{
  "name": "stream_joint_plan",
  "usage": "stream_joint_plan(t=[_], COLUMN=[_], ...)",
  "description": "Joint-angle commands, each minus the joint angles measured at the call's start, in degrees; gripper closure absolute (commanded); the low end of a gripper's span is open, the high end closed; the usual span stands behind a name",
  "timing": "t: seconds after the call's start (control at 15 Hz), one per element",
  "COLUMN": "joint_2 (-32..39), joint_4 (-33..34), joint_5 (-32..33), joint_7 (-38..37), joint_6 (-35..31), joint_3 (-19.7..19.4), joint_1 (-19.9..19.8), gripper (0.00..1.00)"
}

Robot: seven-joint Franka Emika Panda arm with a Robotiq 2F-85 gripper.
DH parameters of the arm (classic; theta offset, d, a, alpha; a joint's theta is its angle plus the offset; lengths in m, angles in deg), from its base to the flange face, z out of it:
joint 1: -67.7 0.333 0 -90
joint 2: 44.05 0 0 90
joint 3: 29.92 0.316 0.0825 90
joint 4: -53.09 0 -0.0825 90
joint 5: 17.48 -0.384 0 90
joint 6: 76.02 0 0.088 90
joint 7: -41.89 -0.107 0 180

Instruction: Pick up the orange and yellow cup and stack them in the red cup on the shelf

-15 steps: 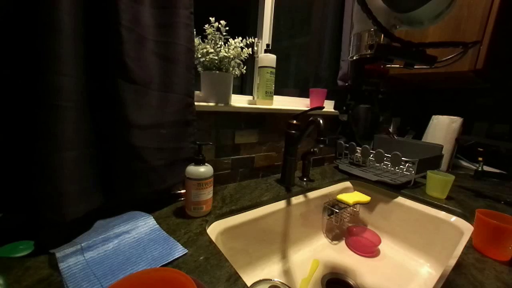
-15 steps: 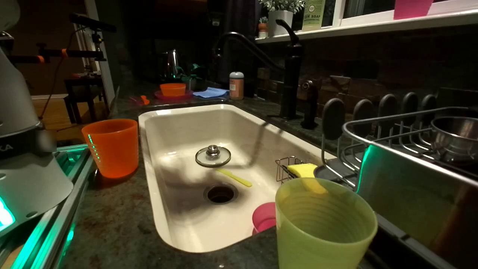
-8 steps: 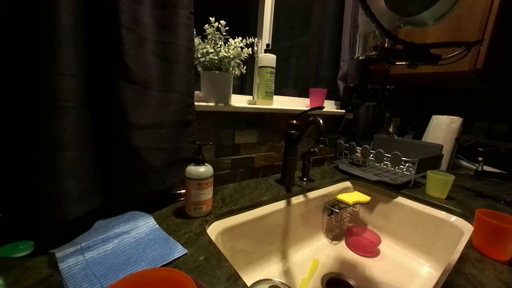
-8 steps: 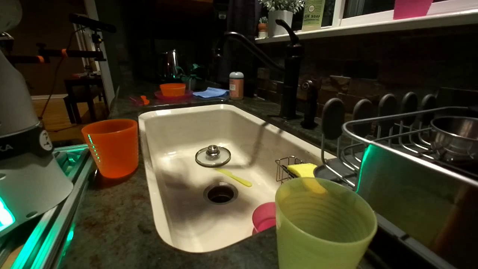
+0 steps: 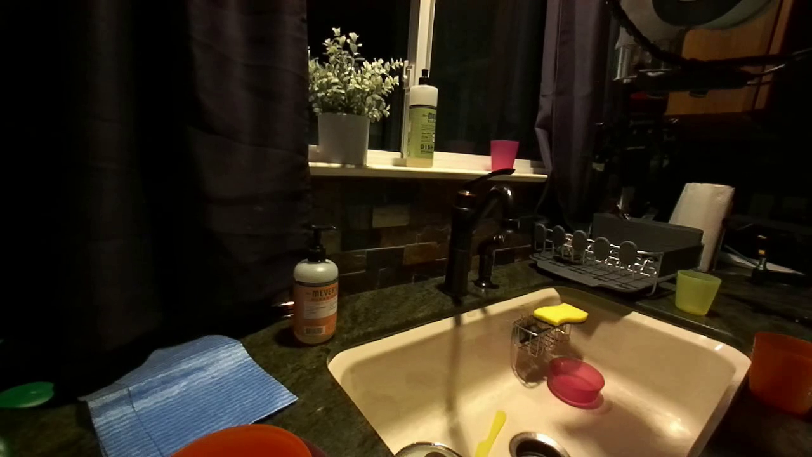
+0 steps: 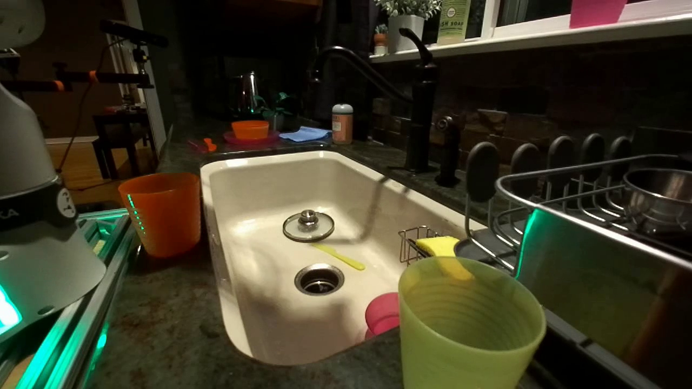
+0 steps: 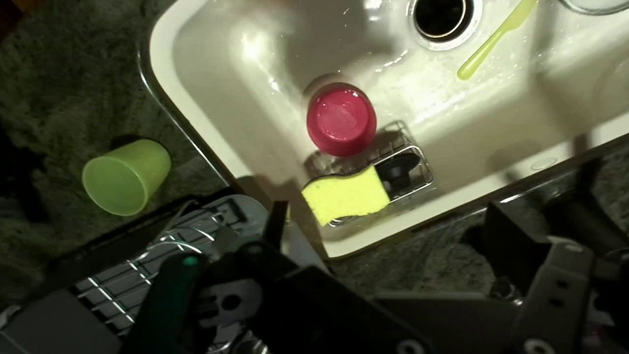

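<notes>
In the wrist view, our gripper hangs spread wide, with the sponge in view below. Farther out we see the yellow cup standing on the bench near the rack and the orange cup upright just beside the sink; we find the red cup on the shelf.

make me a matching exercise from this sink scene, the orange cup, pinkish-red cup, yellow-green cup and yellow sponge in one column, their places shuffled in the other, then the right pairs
Things
1. Orange cup
2. Pinkish-red cup
3. Yellow-green cup
4. Yellow sponge

Places
A. On the counter, beside the dish rack
B. On top of the wire caddy
C. On the counter, beside the robot's base
D. On the shelf by the window

Right pairs: 1-C, 2-D, 3-A, 4-B
</notes>
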Motion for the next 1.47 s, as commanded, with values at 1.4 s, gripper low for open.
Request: stream_joint_plan(t=[1.4], joint_2=[-3.0], joint_4=[-8.2], joint_5=[-0.5], joint_7=[11.7], joint_6=[-11.9], joint_3=[-15.2], joint_1=[-8.1], gripper=[0.0])
